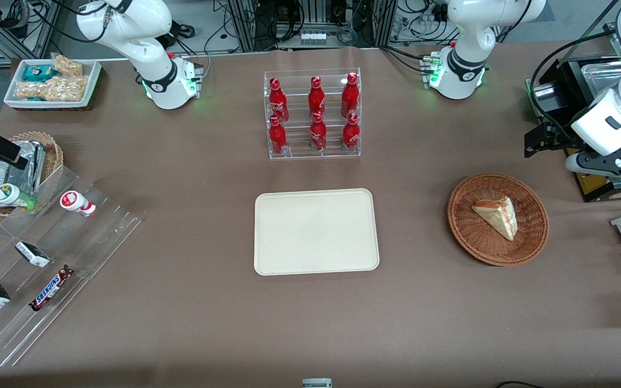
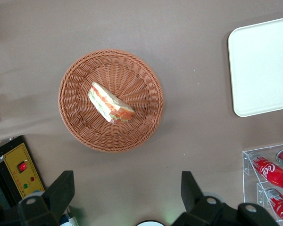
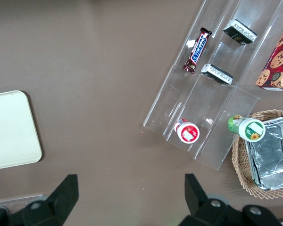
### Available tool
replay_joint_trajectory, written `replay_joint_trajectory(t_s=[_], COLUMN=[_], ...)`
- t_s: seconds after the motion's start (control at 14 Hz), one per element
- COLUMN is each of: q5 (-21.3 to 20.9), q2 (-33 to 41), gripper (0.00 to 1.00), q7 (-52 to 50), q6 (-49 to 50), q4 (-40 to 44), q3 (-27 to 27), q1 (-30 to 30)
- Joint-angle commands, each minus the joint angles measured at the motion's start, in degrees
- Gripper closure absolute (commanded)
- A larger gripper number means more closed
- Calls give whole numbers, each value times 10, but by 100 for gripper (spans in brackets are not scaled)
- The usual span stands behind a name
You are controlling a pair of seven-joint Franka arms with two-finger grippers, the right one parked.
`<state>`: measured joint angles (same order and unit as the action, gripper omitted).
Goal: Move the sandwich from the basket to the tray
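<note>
The sandwich (image 1: 496, 215) (image 2: 111, 104), a pale wedge with orange and green filling, lies in the reddish-brown wicker basket (image 1: 461, 226) (image 2: 75, 122) toward the working arm's end of the table. The cream tray (image 1: 316, 231) (image 2: 264, 66) sits bare at the table's middle, apart from the basket. My left gripper (image 1: 539, 141) (image 2: 126, 181) hangs open and empty high above the table, farther from the front camera than the basket. Its fingers (image 2: 61, 186) are spread wide with only tablecloth between them.
A clear rack of red bottles (image 1: 313, 116) (image 2: 269, 172) stands farther from the front camera than the tray. A black box with a yellow panel (image 1: 596, 188) (image 2: 21, 172) sits close to the basket. Snack racks (image 1: 46, 258) and a tan foil basket (image 1: 19, 167) lie toward the parked arm's end.
</note>
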<state>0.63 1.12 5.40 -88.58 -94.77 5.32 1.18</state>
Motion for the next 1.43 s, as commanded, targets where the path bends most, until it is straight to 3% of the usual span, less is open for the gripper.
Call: replay_joint_trajectory(t_s=[0.0, 0.5, 0.93, 1.14, 1.36], q5=[-7, -10, -11, -12, -24], q2=[9, 8, -16, -38, -39], gripper=[0, 0, 0, 0, 0], q7=[-4, -8, -74, -74, -75], q6=[13, 14, 36, 19, -82], q4=[6, 4, -8, -35, -129], q3=[-2, -2, -2, -5, -6], q1=[-1, 0, 1, 6, 11])
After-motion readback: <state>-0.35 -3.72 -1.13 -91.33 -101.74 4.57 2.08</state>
